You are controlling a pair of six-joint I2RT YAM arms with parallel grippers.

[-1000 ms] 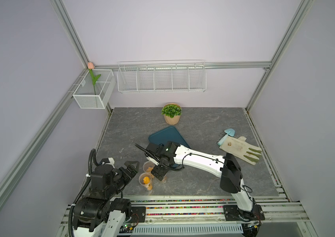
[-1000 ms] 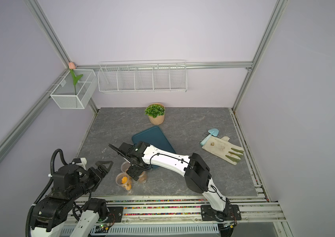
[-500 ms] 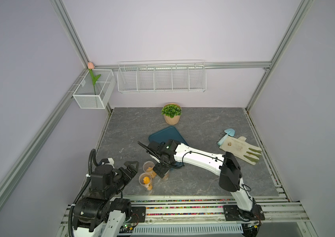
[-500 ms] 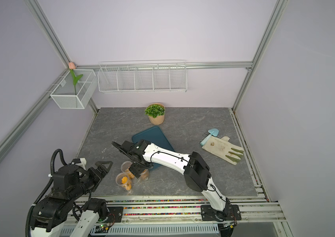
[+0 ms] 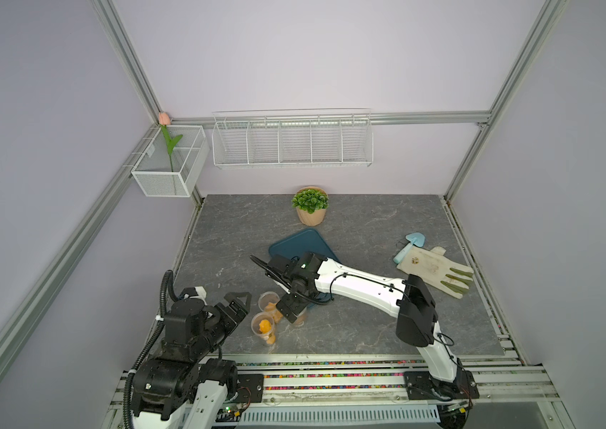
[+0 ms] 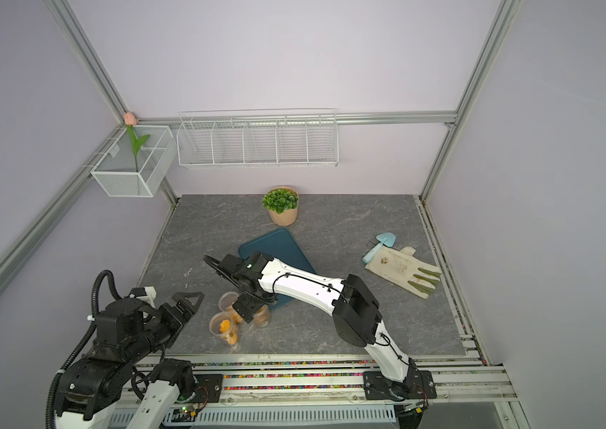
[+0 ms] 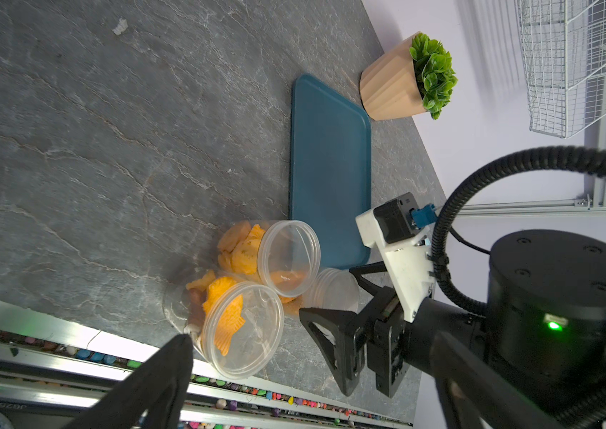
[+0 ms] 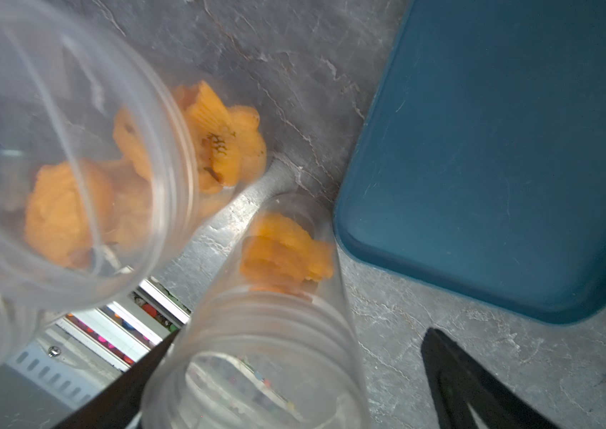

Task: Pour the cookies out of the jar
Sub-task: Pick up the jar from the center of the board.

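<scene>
The cookies [image 8: 282,256] lay at the bottom of an upright clear jar [image 8: 256,353] just beside the blue tray [image 8: 498,148], with two more filled jars [image 7: 242,330] close by. Over the last second the right gripper [image 5: 292,314] had widened its jaws. It now straddled that jar, spread and squeezing nothing. No pour had begun, and a grip probably came next. The left gripper [image 5: 238,306] waited, spread, near the jars.

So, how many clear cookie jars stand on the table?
3, all upright. The front jar stands nearest the rail, the middle jar behind it, and the third jar between the jaws of the open right gripper, beside the blue tray. None seems hidden.
</scene>
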